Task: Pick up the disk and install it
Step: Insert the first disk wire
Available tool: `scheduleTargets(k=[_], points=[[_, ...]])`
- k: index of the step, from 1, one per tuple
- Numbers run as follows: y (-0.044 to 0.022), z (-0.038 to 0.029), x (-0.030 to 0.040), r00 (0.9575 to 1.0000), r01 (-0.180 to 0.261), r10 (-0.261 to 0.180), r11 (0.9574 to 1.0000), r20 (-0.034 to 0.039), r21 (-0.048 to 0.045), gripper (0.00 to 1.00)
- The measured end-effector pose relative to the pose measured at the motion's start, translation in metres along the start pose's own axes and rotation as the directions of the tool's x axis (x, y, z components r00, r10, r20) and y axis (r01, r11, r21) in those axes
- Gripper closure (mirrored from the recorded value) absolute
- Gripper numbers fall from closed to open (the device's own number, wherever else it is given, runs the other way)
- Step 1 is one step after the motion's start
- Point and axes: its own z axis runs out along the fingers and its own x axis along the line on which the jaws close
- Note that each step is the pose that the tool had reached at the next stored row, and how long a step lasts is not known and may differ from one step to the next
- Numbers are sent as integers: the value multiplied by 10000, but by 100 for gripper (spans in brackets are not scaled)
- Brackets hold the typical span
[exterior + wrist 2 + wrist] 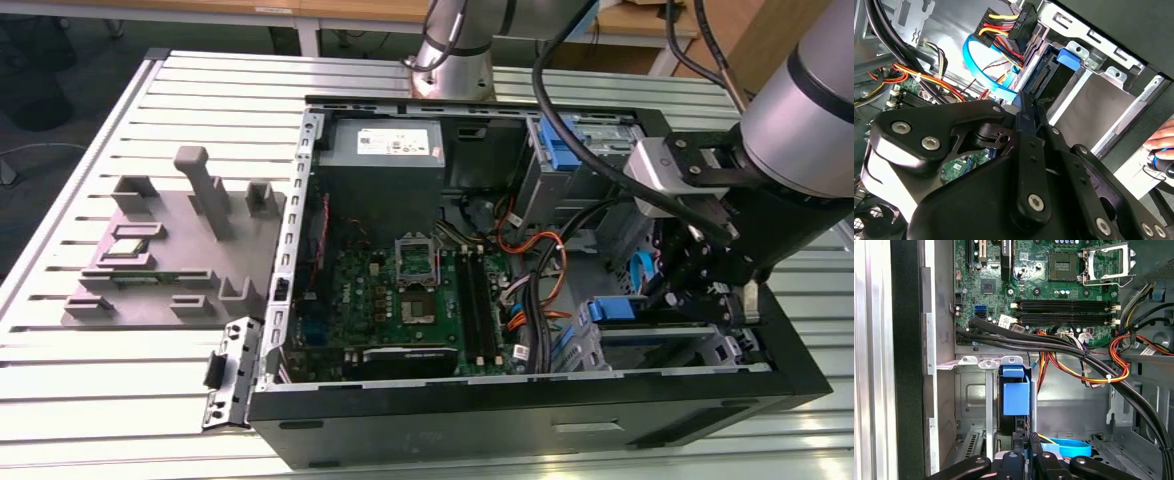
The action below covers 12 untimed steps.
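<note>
The disk (1015, 396) stands on edge in the drive cage at the case's front corner, its blue carrier end facing out. In the second wrist view its dark connector edge (1048, 75) and blue tab sit between the cage's metal walls. My gripper (1024, 439) is just short of that end, fingers pressed together with nothing between them. I cannot tell whether the tips (1024, 106) touch the disk. In the exterior view the gripper (690, 298) hangs inside the case at that view's right, beside the blue carrier (615, 308).
The motherboard (400, 290) fills the case floor, with the grey power supply (384, 142) behind it. Thick black cables (1064, 347) and orange-yellow wires cross near the cage. A blue data cable (985, 70) loops by the fingers. A hand (1163, 141) rests outside the case.
</note>
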Motion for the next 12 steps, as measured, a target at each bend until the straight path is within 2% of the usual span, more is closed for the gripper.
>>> scheduleTargets(k=[5, 6, 8, 10, 12], points=[[0, 3, 0, 10000, 0, 0, 10000, 5, 0, 83], [0, 2, 0, 10000, 0, 0, 10000, 4, 0, 76], [0, -1, 0, 10000, 0, 0, 10000, 0, 0, 76], [-1, -23, -2, 10000, 0, 0, 10000, 0, 0, 76], [-4, -75, -4, 10000, -1, 1, 10000, 0, 0, 76]])
